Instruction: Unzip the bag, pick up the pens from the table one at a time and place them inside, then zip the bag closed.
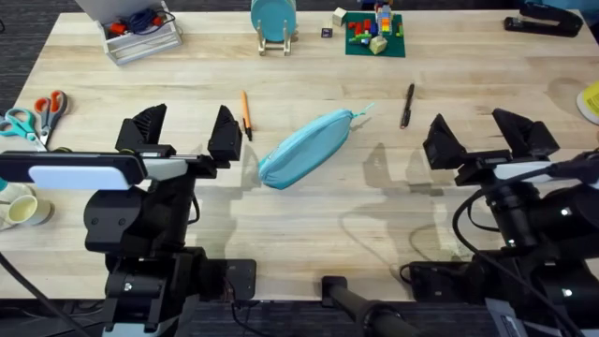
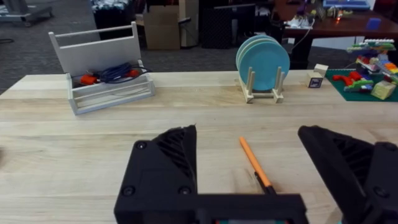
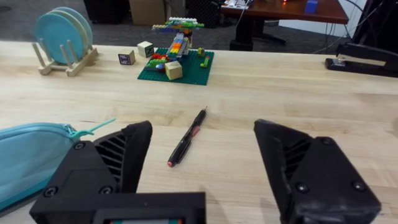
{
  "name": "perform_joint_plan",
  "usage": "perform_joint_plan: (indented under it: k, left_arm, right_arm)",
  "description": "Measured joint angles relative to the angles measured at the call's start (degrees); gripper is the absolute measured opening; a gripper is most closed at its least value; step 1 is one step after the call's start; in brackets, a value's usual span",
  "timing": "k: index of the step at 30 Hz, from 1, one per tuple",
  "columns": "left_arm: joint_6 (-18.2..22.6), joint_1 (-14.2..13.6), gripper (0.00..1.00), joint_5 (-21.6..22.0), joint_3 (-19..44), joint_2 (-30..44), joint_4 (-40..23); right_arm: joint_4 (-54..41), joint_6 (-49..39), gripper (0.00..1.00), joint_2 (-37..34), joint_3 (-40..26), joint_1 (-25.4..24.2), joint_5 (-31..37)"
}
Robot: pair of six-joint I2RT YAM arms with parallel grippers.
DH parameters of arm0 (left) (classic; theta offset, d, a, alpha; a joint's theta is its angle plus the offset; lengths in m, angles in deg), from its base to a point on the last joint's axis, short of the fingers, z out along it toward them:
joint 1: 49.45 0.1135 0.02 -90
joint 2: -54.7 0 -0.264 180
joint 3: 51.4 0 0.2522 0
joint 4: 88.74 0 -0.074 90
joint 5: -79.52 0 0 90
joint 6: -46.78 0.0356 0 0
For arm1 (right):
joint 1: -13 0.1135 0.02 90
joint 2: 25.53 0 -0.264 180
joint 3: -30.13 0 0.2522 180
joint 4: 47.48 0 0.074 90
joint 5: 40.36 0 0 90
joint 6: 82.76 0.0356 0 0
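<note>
The light-blue bag (image 1: 304, 148) lies slantwise in the middle of the table (image 1: 309, 215), zipped, its pull tab (image 1: 361, 112) at the far right end; its end also shows in the right wrist view (image 3: 31, 155). An orange pen (image 1: 246, 114) (image 2: 255, 163) lies left of the bag, just beyond my left gripper (image 1: 184, 131), which is open and holds nothing. A black pen (image 1: 407, 105) (image 3: 186, 137) lies right of the bag, ahead of my right gripper (image 1: 482, 136), also open with nothing in it.
Scissors (image 1: 37, 112) lie at the left edge. A white wooden caddy (image 1: 140, 33), teal plates on a wooden rack (image 1: 273, 21) and a green brick plate (image 1: 374, 33) line the far edge. A black stapler (image 1: 547, 19) sits far right.
</note>
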Motion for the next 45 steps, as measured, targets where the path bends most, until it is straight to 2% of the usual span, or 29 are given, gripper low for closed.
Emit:
perform_joint_plan:
  k: [20,27,30,35,40,45]
  left_arm:
    - [0.4,0.0,0.993,0.6,0.0,0.0,-0.1]
    - [-1.1,0.0,0.993,1.8,1.7,0.5,-6.9]
    - [-1.8,0.0,0.993,2.2,4.6,3.0,-10.5]
    - [-2.2,0.0,0.993,2.7,11.5,11.0,-10.8]
    - [-2.2,0.0,0.993,1.0,22.6,22.3,-14.2]
    - [-2.3,0.0,0.993,-3.4,35.6,35.1,-22.5]
  right_arm:
    - [-0.3,-0.3,0.996,0.0,0.0,0.0,0.0]
    - [-3.6,-0.7,0.996,-0.1,-1.8,0.0,0.0]
    - [-8.6,-0.9,0.995,-1.6,-5.3,0.0,0.0]
    - [-14.3,-0.9,0.995,-8.2,-13.7,0.0,-0.4]
    - [-20.1,-0.9,0.994,-19.3,-25.5,0.0,-0.5]
    - [-27.9,-0.9,0.995,-32.7,-39.7,0.0,-1.4]
